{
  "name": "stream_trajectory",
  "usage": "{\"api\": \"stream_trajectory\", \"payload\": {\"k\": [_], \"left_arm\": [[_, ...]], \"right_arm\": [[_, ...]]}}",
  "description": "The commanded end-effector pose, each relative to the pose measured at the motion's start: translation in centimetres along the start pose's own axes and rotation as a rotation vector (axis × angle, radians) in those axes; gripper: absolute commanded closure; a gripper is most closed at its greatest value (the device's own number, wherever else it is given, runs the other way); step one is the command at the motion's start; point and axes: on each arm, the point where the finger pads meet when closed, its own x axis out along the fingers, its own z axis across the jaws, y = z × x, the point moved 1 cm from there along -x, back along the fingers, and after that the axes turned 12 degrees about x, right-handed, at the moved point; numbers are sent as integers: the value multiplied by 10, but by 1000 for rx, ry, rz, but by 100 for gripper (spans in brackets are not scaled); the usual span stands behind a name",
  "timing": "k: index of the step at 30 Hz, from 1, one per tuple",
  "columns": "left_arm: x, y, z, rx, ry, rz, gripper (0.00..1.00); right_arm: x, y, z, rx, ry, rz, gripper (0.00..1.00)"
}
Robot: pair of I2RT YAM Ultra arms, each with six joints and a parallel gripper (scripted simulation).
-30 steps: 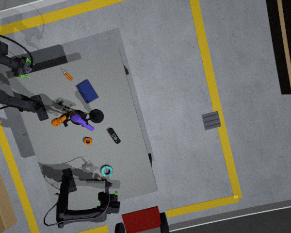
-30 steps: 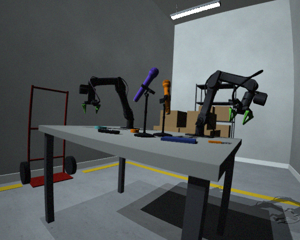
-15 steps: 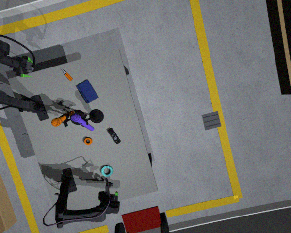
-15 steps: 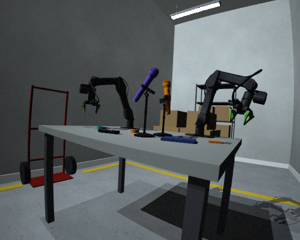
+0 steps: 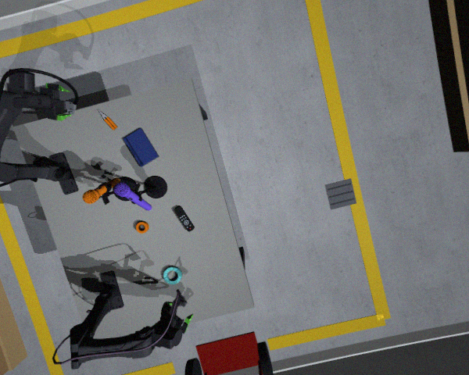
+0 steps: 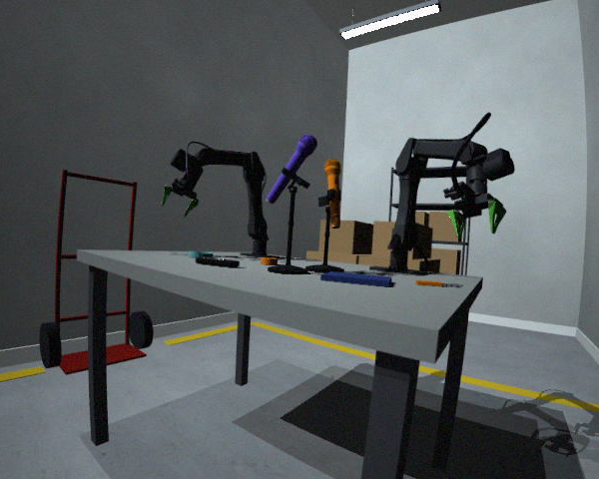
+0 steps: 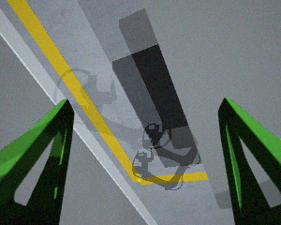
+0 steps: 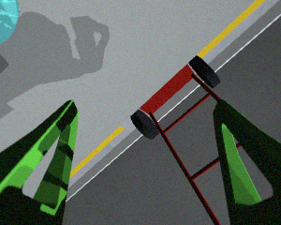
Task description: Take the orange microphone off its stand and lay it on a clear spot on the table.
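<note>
Top view, orange microphone (image 5: 91, 196) (image 6: 332, 180): could snag the purple microphone (image 5: 131, 196) (image 6: 296, 162) if lifted sideways.
Both claws (image 5: 61, 102) (image 5: 189, 309) (image 6: 476, 219) (image 6: 178, 198) (image 7: 146, 105) (image 8: 145, 105): spread wide.

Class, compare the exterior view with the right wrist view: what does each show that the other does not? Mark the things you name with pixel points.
Only the exterior view: the orange microphone (image 5: 91, 196) (image 6: 332, 180) and purple microphone (image 5: 134, 195) (image 6: 296, 164) in their stands, and the blue book (image 5: 141, 147) (image 6: 356, 279).

Only the right wrist view: the arm's shadow across the table top.

Both: the red hand truck (image 5: 228, 351) (image 6: 61, 222) (image 8: 168, 89), the turquoise ring (image 5: 164, 276) (image 6: 201, 254) (image 8: 10, 21) and yellow floor lines.
</note>
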Motion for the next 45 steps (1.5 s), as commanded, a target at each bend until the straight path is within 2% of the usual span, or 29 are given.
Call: {"api": "stream_trajectory", "payload": {"k": [1, 5, 10, 12, 16, 17, 18, 20, 26, 27, 29, 33, 34, 35, 36, 41, 45], "left_arm": [[-7, -15, 12, -44, -116, 40, 0], [-16, -46, 29, -81, -243, 14, 0], [-35, -101, 48, -162, -431, -89, 0], [-35, -101, 48, -162, -431, -89, 0], [-53, -147, 50, -217, -536, -214, 0], [-40, -134, 43, -204, -490, -158, 0], [-50, -149, 42, -170, -509, -202, 0], [-62, -167, 43, -188, -554, -262, 0], [-101, -226, 35, -313, -660, -514, 0], [-108, -235, 32, -329, -667, -559, 0], [-108, -235, 32, -329, -667, -559, 0], [-138, -271, 14, -390, -673, -753, 0], [-121, -264, 13, -379, -655, -690, 0], [-136, -274, 7, -360, -662, -746, 0], [-141, -278, 4, -369, -660, -775, 0], [-188, -313, -21, -481, -619, -1056, 0], [-198, -323, -36, -506, -576, -1133, 0]], "right_arm": [[-14, -14, -8, 85, 115, -73, 0], [-33, -30, -14, 194, 190, -178, 0], [-64, -54, -22, 375, 283, -365, 0], [-64, -54, -22, 375, 283, -365, 0], [-89, -67, -22, 497, 323, -509, 0], [-71, -61, -15, 464, 296, -445, 0], [-87, -65, -16, 460, 316, -486, 0], [-100, -71, -18, 501, 332, -551, 0], [-142, -86, -18, 684, 348, -791, 0], [-149, -88, -17, 709, 344, -828, 0], [-149, -88, -17, 709, 344, -828, 0], [-178, -93, -11, 798, 323, -983, 0], [-157, -92, -8, 784, 311, -917, 0], [-174, -92, -7, 781, 322, -965, 0], [-179, -93, -6, 794, 317, -988, 0], [-220, -96, -1, 914, 258, -1205, 0], [-229, -96, 6, 944, 227, -1262, 0]]}}
